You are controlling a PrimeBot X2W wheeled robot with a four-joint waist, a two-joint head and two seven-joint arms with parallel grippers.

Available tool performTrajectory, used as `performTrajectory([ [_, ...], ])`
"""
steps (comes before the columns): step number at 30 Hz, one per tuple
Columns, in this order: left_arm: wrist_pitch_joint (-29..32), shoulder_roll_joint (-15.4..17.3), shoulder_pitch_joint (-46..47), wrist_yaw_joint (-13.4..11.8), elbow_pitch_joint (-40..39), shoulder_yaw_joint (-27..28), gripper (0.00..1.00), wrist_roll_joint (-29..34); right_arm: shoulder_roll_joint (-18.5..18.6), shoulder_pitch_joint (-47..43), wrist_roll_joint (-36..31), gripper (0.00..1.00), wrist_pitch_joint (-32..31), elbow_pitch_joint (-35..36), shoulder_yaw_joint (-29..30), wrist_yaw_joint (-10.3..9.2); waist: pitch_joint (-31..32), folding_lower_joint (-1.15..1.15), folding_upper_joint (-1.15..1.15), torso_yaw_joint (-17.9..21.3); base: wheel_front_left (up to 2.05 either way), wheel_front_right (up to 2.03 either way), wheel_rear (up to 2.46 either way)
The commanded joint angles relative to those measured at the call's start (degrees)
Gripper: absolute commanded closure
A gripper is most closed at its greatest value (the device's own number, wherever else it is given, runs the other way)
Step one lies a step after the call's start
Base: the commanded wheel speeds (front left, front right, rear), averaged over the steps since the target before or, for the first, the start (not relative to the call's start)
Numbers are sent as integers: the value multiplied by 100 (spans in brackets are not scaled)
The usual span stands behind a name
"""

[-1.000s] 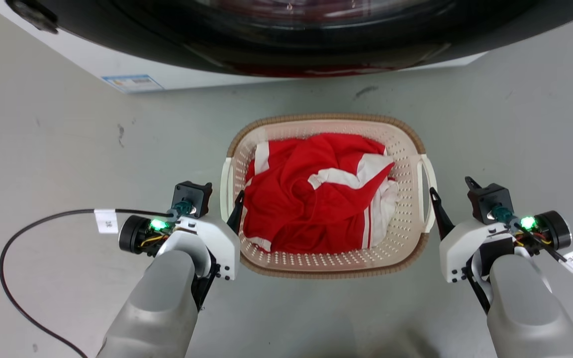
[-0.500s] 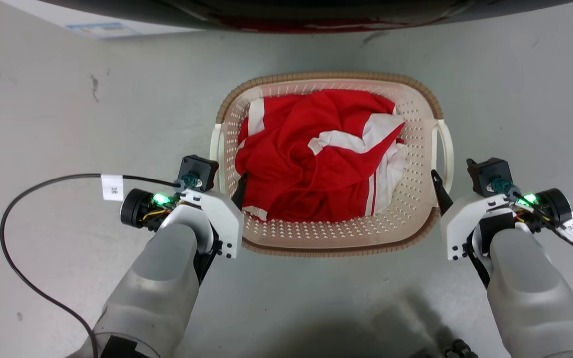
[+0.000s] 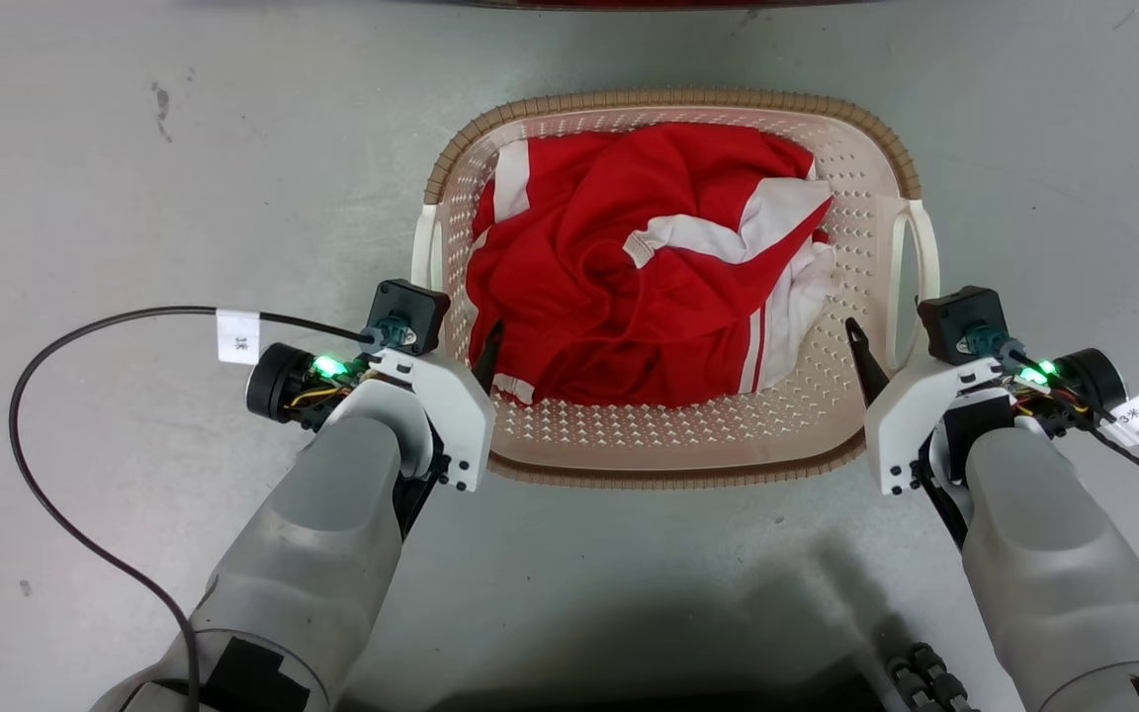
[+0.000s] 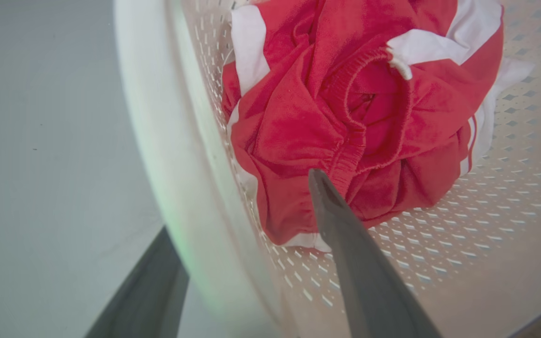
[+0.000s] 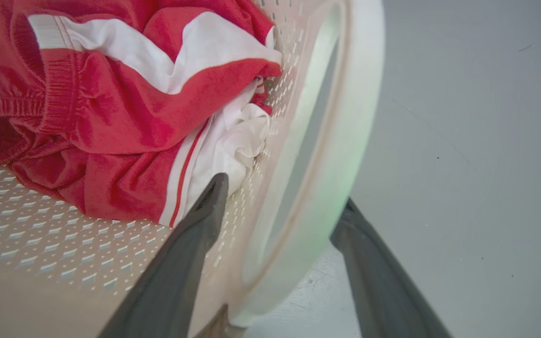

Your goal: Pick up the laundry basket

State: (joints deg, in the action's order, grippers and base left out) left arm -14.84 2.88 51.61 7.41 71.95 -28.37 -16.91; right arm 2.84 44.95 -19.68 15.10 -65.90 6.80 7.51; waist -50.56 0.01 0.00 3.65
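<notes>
The left gripper and right gripper straddle opposite sides of the laundry basket, mid-frame. Both pairs of jaws stand apart.

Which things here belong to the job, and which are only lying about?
For the job: laundry basket, left gripper, right gripper.
Just lying about: red and white clothes in the basket.
</notes>
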Motion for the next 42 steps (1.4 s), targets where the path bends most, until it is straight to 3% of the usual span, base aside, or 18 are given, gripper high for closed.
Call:
performTrajectory([
  [1, 29, 1, 79, 6, 22, -62, 0, -47, 7, 120, 50, 0, 10, -32, -15, -4, -37, -1, 0, -3, 0, 0, 0],
  [6, 136, 1, 159, 6, 46, -285, 0, -221, 7, 209, 53, 0, 11, -129, -40, -4, -122, -1, 0, 1, 0, 0, 0],
  [7, 135, 1, 193, 6, 48, -339, 63, -227, 6, 237, 58, 0, 10, -153, -56, -4, -136, -1, 0, -5, 0, 0, 0],
  [8, 137, 2, 208, 6, 54, -376, 100, -257, 6, 255, 59, 57, 10, -165, -66, -4, -147, -1, 0, -7, 0, 0, 0],
  [9, 194, 1, 208, 6, 65, -427, 100, -272, 6, 276, 58, 94, 10, -142, -77, -4, -157, -1, 0, -6, 0, 0, 0],
  [10, 208, -2, 220, 8, 68, -472, 100, -294, 8, 278, 62, 100, 10, -157, -86, -4, -163, -1, 0, -8, 0, 0, 0],
  [21, 284, -20, 46, 41, 56, -874, 100, -683, 16, 279, 146, 100, 14, -390, -365, -4, 198, -1, 0, -23, 0, 0, 0],
  [42, 787, 22, -1004, 41, 111, -1303, 100, -1691, 1, -494, 804, 100, -142, -756, -1532, -3, 2428, -1, 0, -142, 0, 0, 0],
])
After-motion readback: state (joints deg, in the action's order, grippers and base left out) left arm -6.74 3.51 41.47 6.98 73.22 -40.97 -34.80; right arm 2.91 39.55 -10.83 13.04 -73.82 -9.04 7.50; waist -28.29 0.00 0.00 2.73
